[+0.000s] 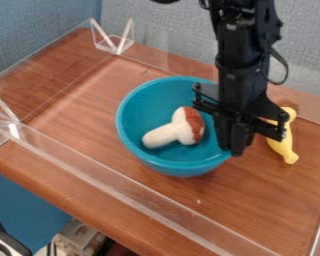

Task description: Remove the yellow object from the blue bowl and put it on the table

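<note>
Toward the table's [83, 95] left edge and far-left corner stand only the low clear acrylic walls [49, 70] that fence the wood. Near the middle sits the blue bowl [147, 152], holding a cream-and-brown mushroom toy [175, 130] lying on its side. The gripper [236, 143] points straight down over the bowl's right rim, its jaws open and straddling it; judging by this, the bowl seems about to be grasped. Just right of it, the yellow toy banana [282, 144] lies on the wood near the right edge, outside the bowl, and the task looks still under way. Its long axis runs from the far edge toward the near-right, curve bowed slightly.
</note>
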Available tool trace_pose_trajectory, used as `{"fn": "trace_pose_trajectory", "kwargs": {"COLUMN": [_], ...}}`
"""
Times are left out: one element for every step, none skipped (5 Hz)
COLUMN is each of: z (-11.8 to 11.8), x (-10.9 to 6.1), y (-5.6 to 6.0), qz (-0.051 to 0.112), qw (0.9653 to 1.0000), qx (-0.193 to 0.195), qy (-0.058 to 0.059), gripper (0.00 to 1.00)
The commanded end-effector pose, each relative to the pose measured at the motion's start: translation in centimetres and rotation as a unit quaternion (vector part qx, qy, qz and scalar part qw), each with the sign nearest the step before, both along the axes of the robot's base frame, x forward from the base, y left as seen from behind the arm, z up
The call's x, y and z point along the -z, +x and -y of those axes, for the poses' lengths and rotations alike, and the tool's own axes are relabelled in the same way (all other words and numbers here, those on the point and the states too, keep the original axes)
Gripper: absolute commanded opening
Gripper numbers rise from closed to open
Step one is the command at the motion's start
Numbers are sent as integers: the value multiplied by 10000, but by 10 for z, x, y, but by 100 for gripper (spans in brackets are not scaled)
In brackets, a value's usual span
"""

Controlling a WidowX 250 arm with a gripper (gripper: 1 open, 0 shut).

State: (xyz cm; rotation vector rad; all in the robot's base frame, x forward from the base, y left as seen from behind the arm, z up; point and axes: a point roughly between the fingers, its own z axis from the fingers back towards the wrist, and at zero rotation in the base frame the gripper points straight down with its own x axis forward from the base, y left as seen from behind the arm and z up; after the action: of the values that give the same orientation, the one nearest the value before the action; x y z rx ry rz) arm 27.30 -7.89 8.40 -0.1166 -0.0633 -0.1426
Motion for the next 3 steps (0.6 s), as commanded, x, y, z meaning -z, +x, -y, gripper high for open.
{"fn": "trace_pose_trajectory", "kwargs": {"z": [-4, -4, -9], "x": [5, 16, 25], "y": [-4, -11, -16], "qz": [97, 8, -46], "qw": [9997, 10000, 9998], "qx": [-237, 47, 193], "qy": [-54, -49, -52], "gripper": [0, 0, 0]}}
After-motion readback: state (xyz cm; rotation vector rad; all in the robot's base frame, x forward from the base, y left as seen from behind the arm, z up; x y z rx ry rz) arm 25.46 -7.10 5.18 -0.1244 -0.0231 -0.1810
